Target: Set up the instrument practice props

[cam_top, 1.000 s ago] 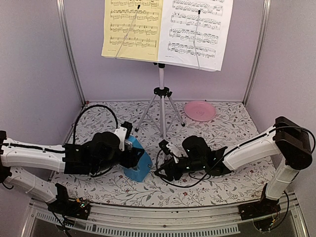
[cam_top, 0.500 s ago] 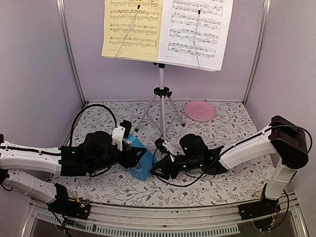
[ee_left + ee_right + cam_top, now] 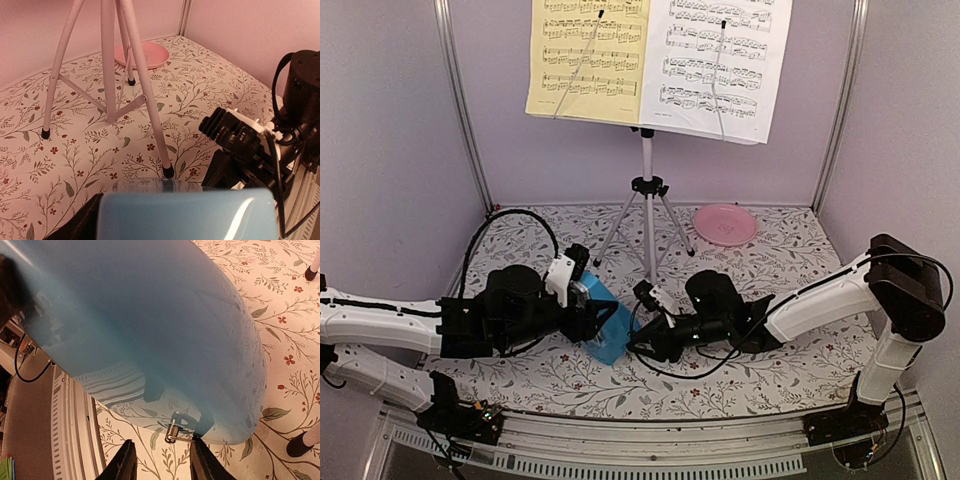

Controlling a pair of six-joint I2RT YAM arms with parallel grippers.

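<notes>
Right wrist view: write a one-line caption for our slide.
Close on the blue metronome: the right fingers, apart, sit just short of the small metal key at its edge.

**Colours in a music practice scene**

At upper centre, a yellow sheet (image 3: pixel 585 55) sits beside a white sheet (image 3: pixel 715 65), both printed with black staves. Silver tripod legs (image 3: pixel 649 240) stand below them. A glossy blue metronome (image 3: pixel 608 325) is at lower centre, and a pink plate (image 3: pixel 725 224) is right of centre. The desk (image 3: pixel 790 265) is white with grey-green leafy vines and small red flowers.

Pink plate (image 3: pixel 725 224) on floral cloth (image 3: pixel 790 260), back right, nr rear purple wall (image 3: pixel 560 160).
</notes>
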